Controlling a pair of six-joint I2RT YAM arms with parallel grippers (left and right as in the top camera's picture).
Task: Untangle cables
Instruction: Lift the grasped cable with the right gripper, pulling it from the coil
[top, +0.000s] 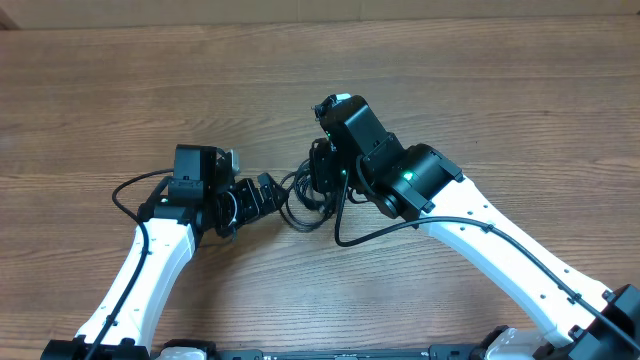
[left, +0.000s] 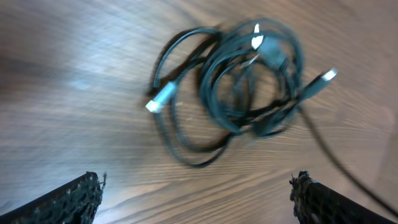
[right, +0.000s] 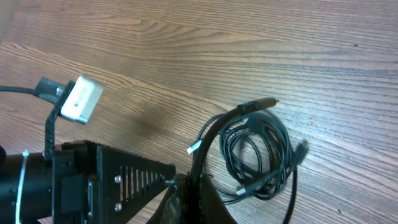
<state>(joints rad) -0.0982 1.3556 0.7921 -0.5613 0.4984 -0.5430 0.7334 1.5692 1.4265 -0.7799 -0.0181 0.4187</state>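
The cables (top: 300, 207) lie as a small tangled black coil on the wooden table, between my two grippers. In the left wrist view the cables (left: 242, 81) show several loops and silver plug ends, blurred. My left gripper (left: 199, 199) is open and short of the coil, with bare wood between its fingers (left: 74, 199). In the overhead view the left gripper (top: 265, 195) points right at the coil. My right gripper (right: 196, 190) is shut on one black strand that rises to a plug (right: 261, 104). The rest of the cables (right: 261, 155) lie just beyond it. From overhead, the right gripper (top: 320, 185) is over the coil's upper edge.
A thicker black arm wire (top: 370, 235) loops down from the right arm close to the coil, and another (top: 130, 190) bows out left of the left arm. The left arm's black body (right: 93, 180) and its camera (right: 81, 99) fill the right wrist view's left side.
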